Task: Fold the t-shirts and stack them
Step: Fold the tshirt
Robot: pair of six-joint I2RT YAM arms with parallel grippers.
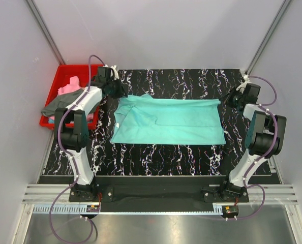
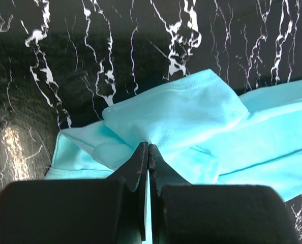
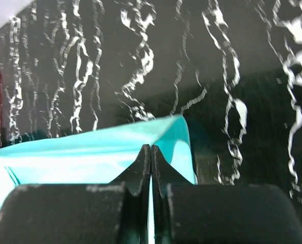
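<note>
The teal t-shirt lies spread across the black marbled mat, folded lengthwise, with a sleeve flap near its left end. My left gripper is shut on the shirt's far left corner; in the left wrist view the closed tips pinch the teal cloth. My right gripper is shut on the far right corner; in the right wrist view the closed tips pinch the teal edge. The pink t-shirt and the dark grey t-shirt lie bunched in the red bin.
The red plastic bin stands at the far left, beside the mat, with the grey shirt hanging over its left edge. The black marbled mat covers the table. Grey walls close in at both sides and the back.
</note>
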